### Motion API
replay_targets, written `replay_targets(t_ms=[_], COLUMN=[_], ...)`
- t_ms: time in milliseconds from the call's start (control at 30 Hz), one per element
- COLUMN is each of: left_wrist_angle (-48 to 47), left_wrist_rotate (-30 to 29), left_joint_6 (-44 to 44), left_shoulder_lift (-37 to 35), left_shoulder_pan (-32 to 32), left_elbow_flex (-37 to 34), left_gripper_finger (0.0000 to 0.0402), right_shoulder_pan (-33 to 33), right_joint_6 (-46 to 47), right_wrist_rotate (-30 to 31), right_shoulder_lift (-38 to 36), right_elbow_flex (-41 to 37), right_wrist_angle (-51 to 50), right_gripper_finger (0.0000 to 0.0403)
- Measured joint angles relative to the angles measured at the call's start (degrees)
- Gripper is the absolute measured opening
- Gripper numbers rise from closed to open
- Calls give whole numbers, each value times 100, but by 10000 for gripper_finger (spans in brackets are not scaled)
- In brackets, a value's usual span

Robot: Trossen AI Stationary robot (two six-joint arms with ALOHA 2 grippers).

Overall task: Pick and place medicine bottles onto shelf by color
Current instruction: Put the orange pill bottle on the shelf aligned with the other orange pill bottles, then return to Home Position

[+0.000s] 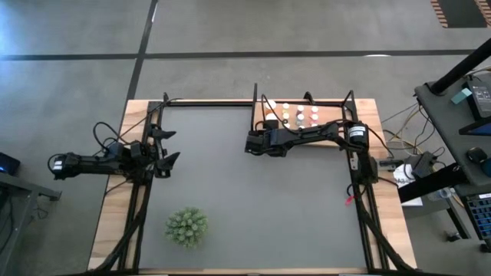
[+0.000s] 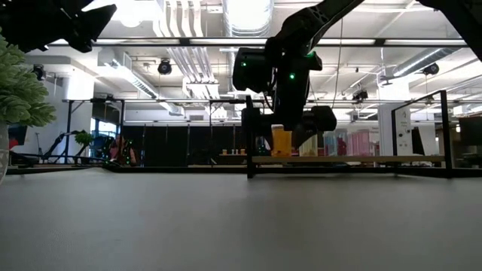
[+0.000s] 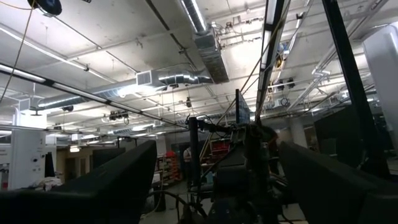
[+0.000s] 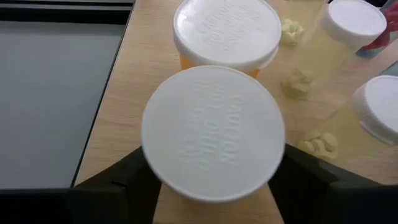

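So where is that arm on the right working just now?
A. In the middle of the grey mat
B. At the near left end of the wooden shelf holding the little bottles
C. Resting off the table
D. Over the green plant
B: from above, the right gripper sits at the shelf by its left end, and its wrist view shows a white-capped bottle between its fingers.

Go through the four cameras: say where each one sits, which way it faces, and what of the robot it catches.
High: overhead, straight down on the mat, shelf and both arms.
Low: table height, level across to the shelf; right gripper over an orange bottle.
Left wrist: on the left arm, aimed at the ceiling; left gripper open.
Right wrist: down on a white cap between its fingers.
Shared: high and low both show the shelf.
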Motion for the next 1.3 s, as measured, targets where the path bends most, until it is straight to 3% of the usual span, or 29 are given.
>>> replay_targets(t_ms=[433,933,1300], left_wrist_angle=[1,0,1], left_wrist_rotate=[0,0,0], left_joint_6=[0,0,0], left_shoulder_lift=[0,0,0], left_shoulder_pan=[0,0,-1], left_elbow_flex=[-1,0,0], left_gripper_finger=[322,322,322], right_shoulder_pan=[111,179,834], right_joint_6=[302,660,905], right_wrist_rotate=[4,-155,-197], right_shoulder_lift=[-31,-41,-642], right_elbow_flex=[-2,-2,-4], right_wrist_angle=[-404,-507,-1020], right_gripper_finger=[361,366,366])
